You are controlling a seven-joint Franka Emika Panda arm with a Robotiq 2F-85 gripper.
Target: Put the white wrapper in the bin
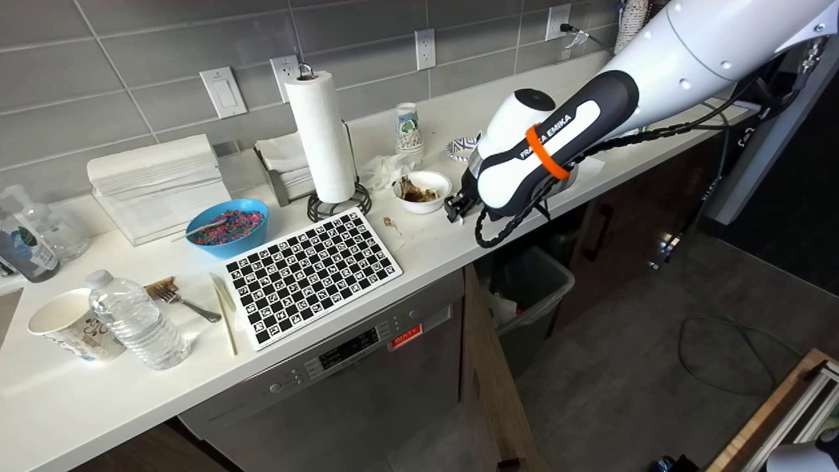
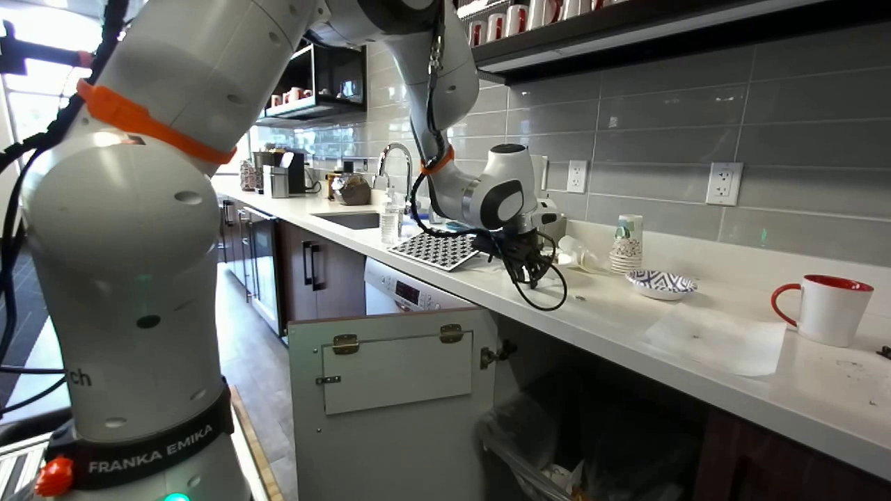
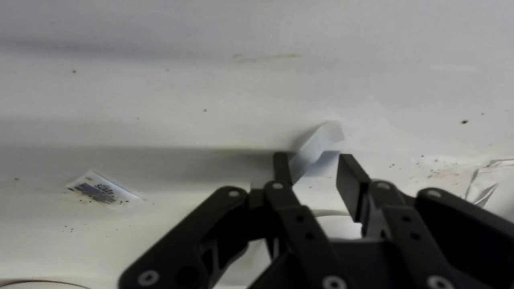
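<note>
Overhead, one white arm (image 1: 662, 72), the only arm shown, bent down over the tabletop (image 1: 426, 246). Bin (image 1: 541, 278): pale, open-topped, set below the tabletop's edge; in an exterior view, between four and five o'clock from the jaws. Bowl (image 1: 423, 207): white, round, near the jaws toward ten o'clock in that view. Jaws: spread, a gap between them, pinching nothing that shows; they are low over the tabletop. White wrapper (image 3: 316, 148): judged to be the narrow pale strip in the wrist view, at the mouth of the gap, flat or partly raised, uncertain. Far end beyond the jaws toward one o'clock; near end at the nine-o'clock jaw, part hidden, contact uncertain. Long axis roughly one to seven o'clock, aslant the nine-to-three closing line. Judged next: a slight shift toward nine o'clock, to centre the strip before closing; pinched near one end, it could fold or slip.
</note>
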